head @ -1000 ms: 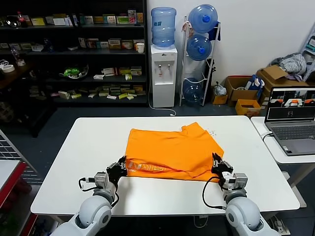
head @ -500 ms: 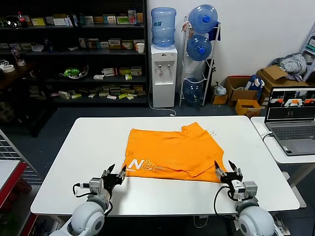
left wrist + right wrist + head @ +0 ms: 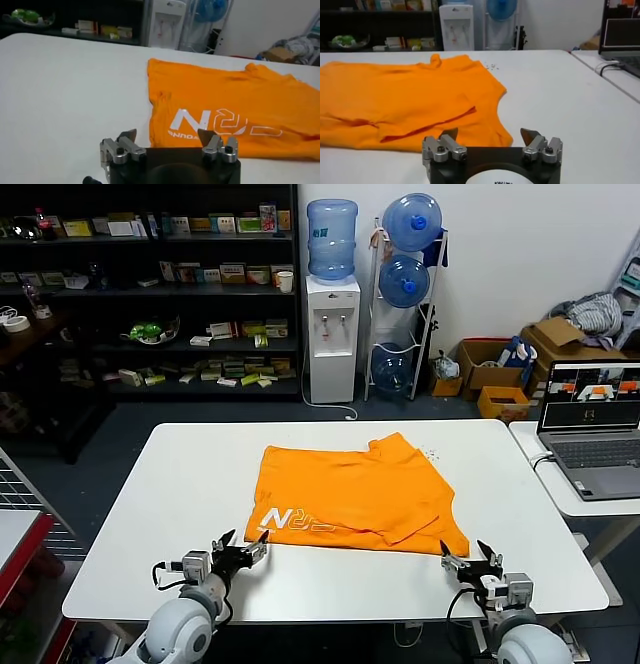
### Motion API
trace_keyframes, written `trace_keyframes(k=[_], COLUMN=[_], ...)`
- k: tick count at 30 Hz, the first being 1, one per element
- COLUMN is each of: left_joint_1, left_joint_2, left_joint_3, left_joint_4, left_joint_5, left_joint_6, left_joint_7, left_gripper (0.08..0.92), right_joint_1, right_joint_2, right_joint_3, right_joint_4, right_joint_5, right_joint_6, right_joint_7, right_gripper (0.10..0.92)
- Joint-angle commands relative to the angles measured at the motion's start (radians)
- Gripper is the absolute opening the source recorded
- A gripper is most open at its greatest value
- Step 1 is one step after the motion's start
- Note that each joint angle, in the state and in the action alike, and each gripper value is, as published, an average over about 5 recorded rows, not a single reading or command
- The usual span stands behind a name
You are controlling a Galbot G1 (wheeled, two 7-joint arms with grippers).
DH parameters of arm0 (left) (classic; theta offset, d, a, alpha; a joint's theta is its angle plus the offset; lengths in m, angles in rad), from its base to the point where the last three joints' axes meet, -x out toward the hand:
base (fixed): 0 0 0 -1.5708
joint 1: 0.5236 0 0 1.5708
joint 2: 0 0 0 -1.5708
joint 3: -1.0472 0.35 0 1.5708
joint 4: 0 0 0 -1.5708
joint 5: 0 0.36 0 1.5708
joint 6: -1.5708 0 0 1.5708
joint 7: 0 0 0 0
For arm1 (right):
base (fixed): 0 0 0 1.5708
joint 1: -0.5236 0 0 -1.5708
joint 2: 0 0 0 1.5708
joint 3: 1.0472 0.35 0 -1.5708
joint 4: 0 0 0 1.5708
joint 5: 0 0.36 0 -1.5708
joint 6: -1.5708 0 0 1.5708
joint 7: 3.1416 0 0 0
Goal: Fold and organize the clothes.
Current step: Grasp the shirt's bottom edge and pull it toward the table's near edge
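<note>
**Now between folds: shirt down, both grippers free**

Evidently one fold is done and the next grasp has not begun. The table (image 3: 150, 484) carries the shirt (image 3: 350, 494) near its middle, a little toward the far edge, lying flat with the near hem doubled over so the white lettering (image 3: 295, 522) shows along the near left part. My judgement: the shirt is roughly halved, and the sleeve side toward the right edge looks loose and uneven.

The next move likely calls for fresh grips on two matching corners or side edges, low enough to catch both layers without dragging the cloth.

The left gripper (image 3: 240, 550) sits low by the near edge, just off the shirt's near left corner, jaws spread and empty. The right gripper (image 3: 472, 558) mirrors it off the near right corner, likewise spread wide, holding nothing.
</note>
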Motion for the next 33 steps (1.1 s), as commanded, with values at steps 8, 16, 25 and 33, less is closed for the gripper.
trace_keyframes(k=[8, 16, 25, 33], left_joint_1=[-0.031, -0.030, -0.032, -0.024], left_joint_2=[-0.016, -0.020, -0.020, -0.013], left_joint_3=[0.015, 0.028, 0.038, 0.035], left_joint_4=[0.037, 0.046, 0.043, 0.029], left_joint_5=[-0.013, -0.004, 0.008, 0.019], left_joint_6=[0.001, -0.002, -0.006, -0.017], left_joint_7=[0.003, 0.001, -0.005, -0.014], left_gripper=[0.821, 0.665, 0.405, 0.171], right_joint_1=[0.023, 0.025, 0.013, -0.005], right_joint_2=[0.012, 0.010, 0.006, -0.011], right_joint_3=[-0.025, -0.028, -0.025, -0.016], right_joint_4=[-0.014, -0.030, -0.014, 0.016], right_joint_5=[0.014, 0.033, 0.037, 0.044], right_joint_6=[-0.024, -0.037, -0.033, -0.022], right_joint_7=[-0.008, -0.011, -0.007, 0.007], right_gripper=[0.773, 0.544, 0.285, 0.124])
